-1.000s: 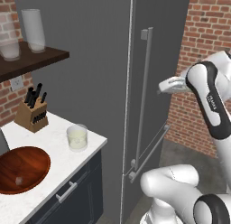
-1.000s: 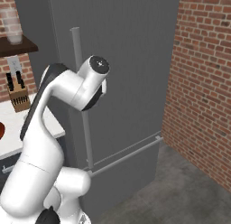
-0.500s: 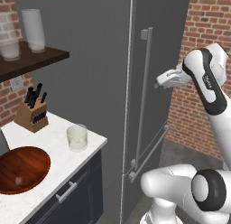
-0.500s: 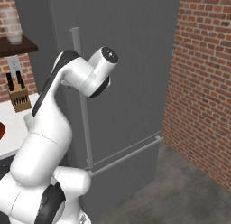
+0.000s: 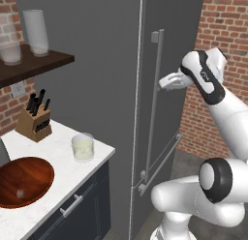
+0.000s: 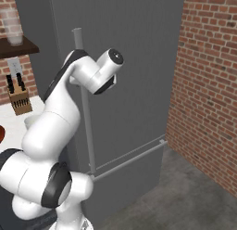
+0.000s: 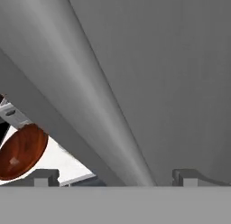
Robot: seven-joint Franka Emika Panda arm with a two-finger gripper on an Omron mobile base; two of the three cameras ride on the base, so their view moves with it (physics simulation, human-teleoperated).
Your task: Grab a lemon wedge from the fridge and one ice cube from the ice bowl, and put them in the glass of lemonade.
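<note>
- Left base view: the fridge (image 5: 106,65) stands shut, its long bar handle (image 5: 154,103) upright. The pincer (image 5: 163,82) sits right at the handle's upper part. On the white bench (image 5: 58,152) left of the fridge, the glass of lemonade (image 5: 83,147) stands near the ice bowl (image 5: 24,181), which holds one ice cube (image 5: 20,192).
- Right base view: the arm reaches to the handle (image 6: 83,99) on the closed door.
- Hand view: the pincer (image 7: 115,175) has its fingers spread wide apart, with the handle (image 7: 76,87) running between them; ice bowl (image 7: 22,151) at lower left.
</note>
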